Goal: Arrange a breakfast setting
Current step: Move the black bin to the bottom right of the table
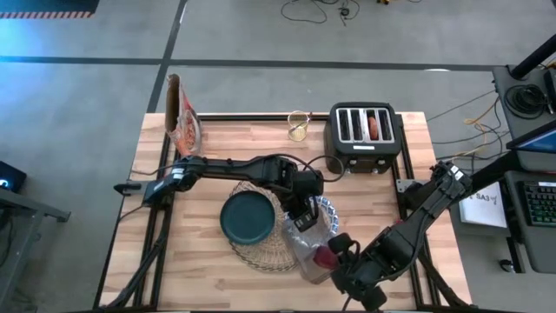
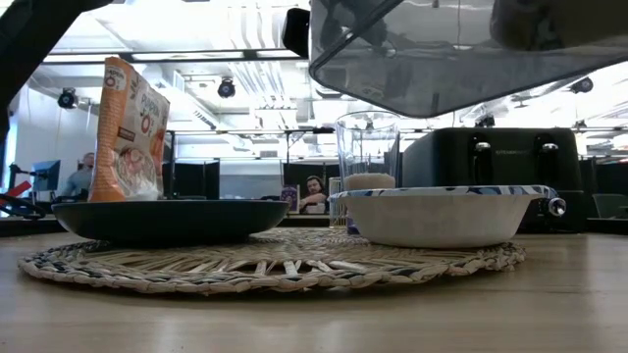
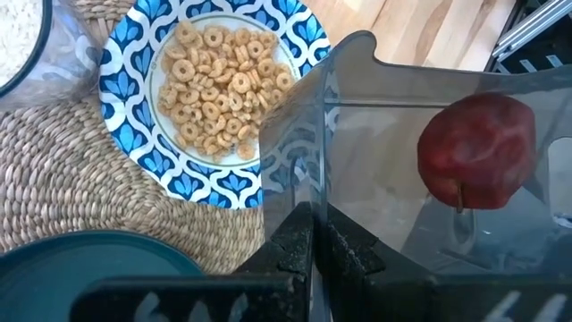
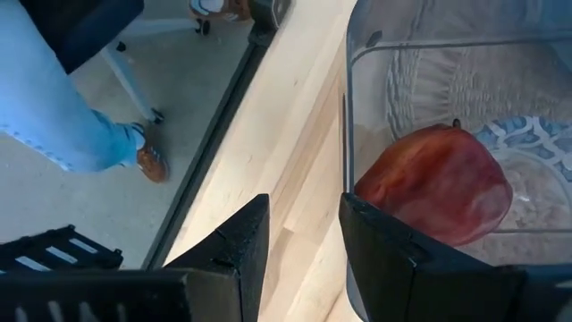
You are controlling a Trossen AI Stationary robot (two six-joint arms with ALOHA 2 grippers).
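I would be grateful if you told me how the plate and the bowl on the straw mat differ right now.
The plate is plain dark teal, while the bowl has a blue-and-white pattern. The plate is bare; the bowl holds ring-shaped cereal. The plate is shallow and low, the bowl deeper with taller sides. Both are round and rest side by side on the woven mat.

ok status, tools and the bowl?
Left tool shut on clear container rim. Right tool part open at container wall, apple inside. Bowl on placemat, cereal in.
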